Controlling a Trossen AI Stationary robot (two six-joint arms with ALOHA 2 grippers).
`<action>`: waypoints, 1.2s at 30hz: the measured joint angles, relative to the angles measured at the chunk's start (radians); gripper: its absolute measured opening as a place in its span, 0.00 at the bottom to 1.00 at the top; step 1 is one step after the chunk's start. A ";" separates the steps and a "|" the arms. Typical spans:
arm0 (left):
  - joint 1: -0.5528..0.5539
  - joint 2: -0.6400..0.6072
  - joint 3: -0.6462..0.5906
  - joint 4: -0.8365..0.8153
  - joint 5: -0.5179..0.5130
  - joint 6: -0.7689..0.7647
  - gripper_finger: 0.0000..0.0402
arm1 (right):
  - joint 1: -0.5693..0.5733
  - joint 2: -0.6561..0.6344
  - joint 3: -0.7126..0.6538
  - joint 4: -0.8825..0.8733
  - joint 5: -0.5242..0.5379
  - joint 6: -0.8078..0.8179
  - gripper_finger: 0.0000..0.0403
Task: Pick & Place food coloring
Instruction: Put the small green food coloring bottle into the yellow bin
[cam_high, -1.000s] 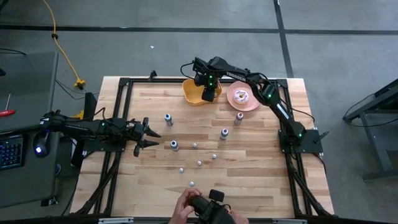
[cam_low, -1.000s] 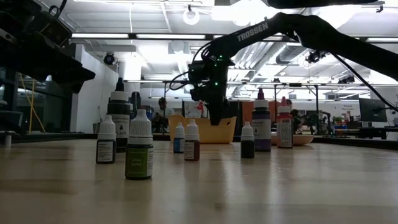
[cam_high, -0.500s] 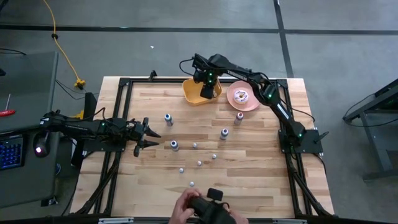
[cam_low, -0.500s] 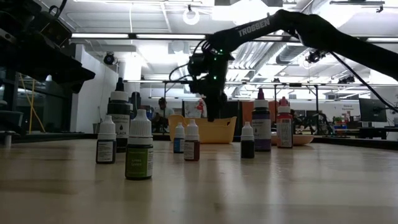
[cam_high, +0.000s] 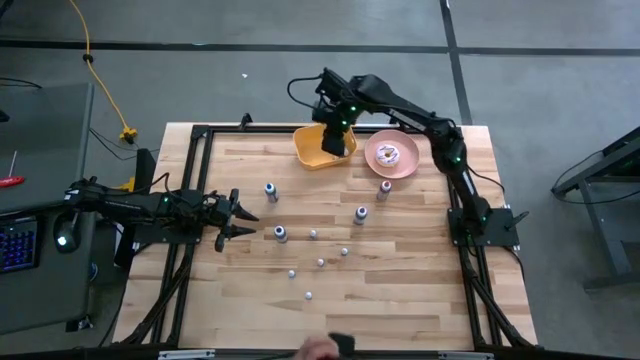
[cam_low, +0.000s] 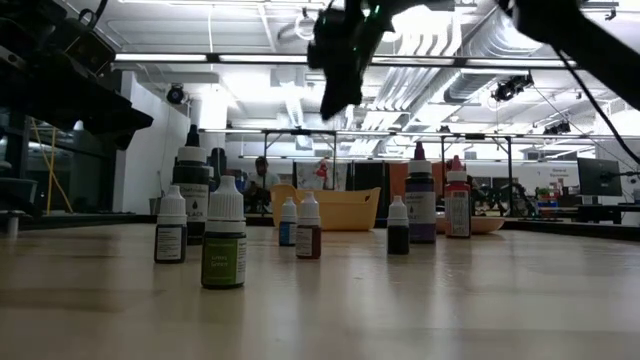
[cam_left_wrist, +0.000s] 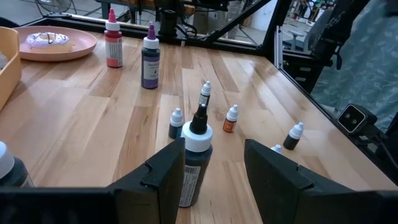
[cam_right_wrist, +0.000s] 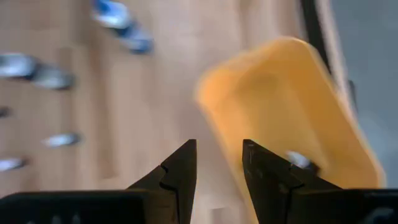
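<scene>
Several small food coloring bottles stand upright on the wooden table, among them a blue one (cam_high: 270, 190), a dark one (cam_high: 280, 233), a purple one (cam_high: 360, 214) and a red one (cam_high: 385, 187). One small bottle (cam_right_wrist: 298, 160) lies in the yellow bin (cam_high: 322, 147). My right gripper (cam_right_wrist: 217, 152) is open and empty, high above the bin (cam_low: 335, 208); it also shows in the high view (cam_high: 337, 125) and the low view (cam_low: 340, 60). My left gripper (cam_high: 246, 222) is open at the table's left. A black-tipped bottle (cam_left_wrist: 196, 162) stands just ahead of its fingers (cam_left_wrist: 214, 146).
A pink plate with a doughnut (cam_high: 390, 155) sits right of the bin, at the far edge. Small pale bottles (cam_high: 321, 262) dot the table's middle and near part. A person's hand (cam_high: 320, 347) shows at the near edge. Black frame rails border the table.
My right gripper has risen from just above the yellow bin to well above it and moved a little toward the far edge. The person's hand at the near edge has drawn back almost out of the high view.
</scene>
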 joint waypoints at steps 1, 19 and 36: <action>0.000 0.000 0.000 0.000 0.000 0.000 0.41 | 0.013 -0.018 0.000 -0.015 -0.019 -0.005 0.29; 0.000 0.000 0.000 0.000 0.000 0.000 0.41 | 0.222 -0.295 -0.100 -0.292 -0.013 -0.050 0.29; 0.000 0.000 0.000 0.000 -0.001 0.000 0.41 | 0.583 -0.859 -1.090 0.223 0.162 0.296 0.29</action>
